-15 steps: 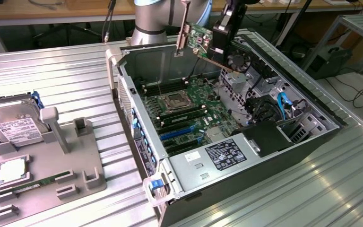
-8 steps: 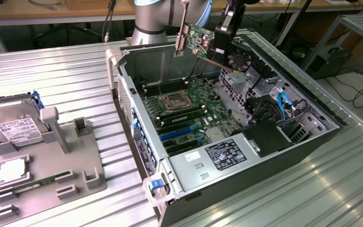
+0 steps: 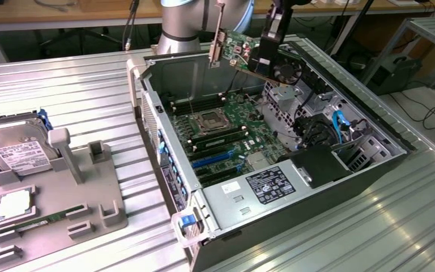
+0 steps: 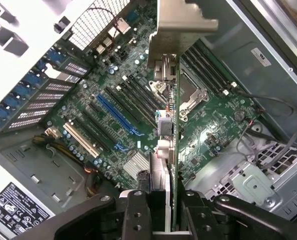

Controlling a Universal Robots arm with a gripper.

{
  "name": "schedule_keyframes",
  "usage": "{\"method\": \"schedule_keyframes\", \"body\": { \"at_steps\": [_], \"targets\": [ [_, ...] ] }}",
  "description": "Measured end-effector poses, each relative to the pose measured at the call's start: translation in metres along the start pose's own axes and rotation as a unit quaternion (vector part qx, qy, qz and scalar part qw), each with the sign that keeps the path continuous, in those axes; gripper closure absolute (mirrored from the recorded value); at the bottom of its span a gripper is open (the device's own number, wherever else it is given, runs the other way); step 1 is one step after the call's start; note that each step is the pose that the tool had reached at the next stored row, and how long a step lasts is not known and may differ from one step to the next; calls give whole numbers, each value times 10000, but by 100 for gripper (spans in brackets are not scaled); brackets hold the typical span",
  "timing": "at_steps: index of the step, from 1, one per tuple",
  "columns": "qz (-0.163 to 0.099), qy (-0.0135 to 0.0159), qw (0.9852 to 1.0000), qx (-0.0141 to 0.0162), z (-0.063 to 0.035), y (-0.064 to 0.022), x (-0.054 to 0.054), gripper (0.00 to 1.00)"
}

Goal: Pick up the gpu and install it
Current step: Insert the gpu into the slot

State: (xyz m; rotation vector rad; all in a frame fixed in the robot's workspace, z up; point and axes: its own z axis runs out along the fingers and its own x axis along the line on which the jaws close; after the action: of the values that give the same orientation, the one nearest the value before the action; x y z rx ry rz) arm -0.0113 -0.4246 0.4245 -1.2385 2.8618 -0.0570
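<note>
My gripper [image 4: 166, 212] clamped on gpu [image 3: 238, 49], upper centre of exterior view, above open computer case [image 3: 301, 226]. Best approach, in my judgement: align card edge with blue PCIe slot [image 4: 117, 115], metal bracket [image 4: 181, 22] toward rear, descend square.

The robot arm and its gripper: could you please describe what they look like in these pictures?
The arm is a smooth, silver-grey cylindrical tube. The gripper is matte black, with two flat, blocky fingers dotted with small round screw holes. These are flanked by rounded black linkage bars with pale pivot bolts at their ends. I cannot make out any markings on it.
</note>
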Motion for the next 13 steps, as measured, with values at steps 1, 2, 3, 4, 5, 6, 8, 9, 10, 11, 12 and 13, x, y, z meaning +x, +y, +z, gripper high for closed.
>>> {"method": "schedule_keyframes", "body": {
  "at_steps": [1,2,3,4,5,6,8,9,10,11,12,13],
  "targets": [
    [-58,-3,10000,-1,0,0,0,72],
    [-95,-4,10000,-1,0,0,0,72],
    [-134,-6,9999,-1,0,0,0,72],
    [-173,-7,9998,-1,0,0,0,72],
    [-213,-9,9998,-1,0,0,0,72],
    [-253,-11,9997,-2,0,0,0,72],
    [-328,-14,9995,-2,0,0,0,72],
    [-381,-16,9993,-2,0,0,0,72],
    [-416,-18,9991,-3,0,0,0,72],
    [-467,-20,9989,-3,0,0,0,72],
    [-507,-21,9987,-3,0,0,0,72],
    [-548,-23,9985,-4,0,0,0,72]
  ]
}}
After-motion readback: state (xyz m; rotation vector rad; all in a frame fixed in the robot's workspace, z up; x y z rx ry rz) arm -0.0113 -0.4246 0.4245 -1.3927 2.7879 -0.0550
